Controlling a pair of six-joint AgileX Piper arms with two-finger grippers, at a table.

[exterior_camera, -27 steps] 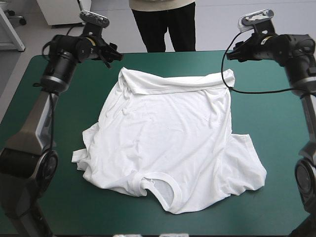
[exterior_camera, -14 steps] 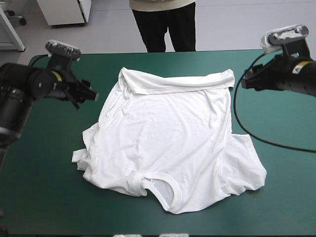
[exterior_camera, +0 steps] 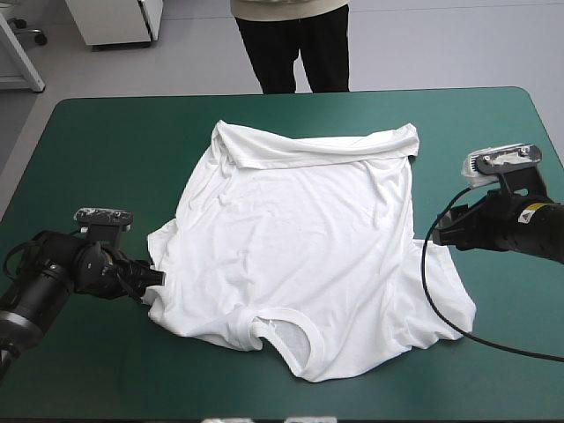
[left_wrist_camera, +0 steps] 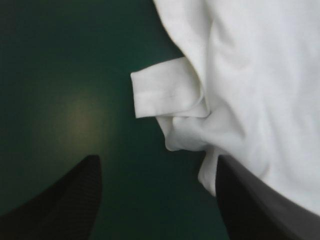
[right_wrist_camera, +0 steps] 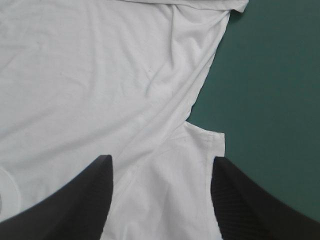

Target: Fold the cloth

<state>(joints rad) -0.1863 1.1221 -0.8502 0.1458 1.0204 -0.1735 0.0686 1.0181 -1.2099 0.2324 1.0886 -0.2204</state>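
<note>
The white T-shirt (exterior_camera: 300, 247) lies spread flat mid-table, collar (exterior_camera: 286, 326) toward the near edge and its hem folded over at the far end. My left gripper (exterior_camera: 152, 284) hovers low by the shirt's left sleeve (left_wrist_camera: 165, 95), open, with the rumpled sleeve just ahead of its black fingers (left_wrist_camera: 65, 200). My right gripper (exterior_camera: 438, 236) is at the right sleeve (right_wrist_camera: 200, 150), also open, with the cloth (right_wrist_camera: 100, 75) lying beneath and between its fingers (right_wrist_camera: 250, 200). Neither gripper holds anything.
Bare teal-green cover (exterior_camera: 106, 159) surrounds the shirt on every side, widest to the left and right. The table's near edge (exterior_camera: 282, 416) runs close below the collar.
Both arms have swung from the table's far corners toward the near side and come down beside the sleeves. The T-shirt has not moved.
</note>
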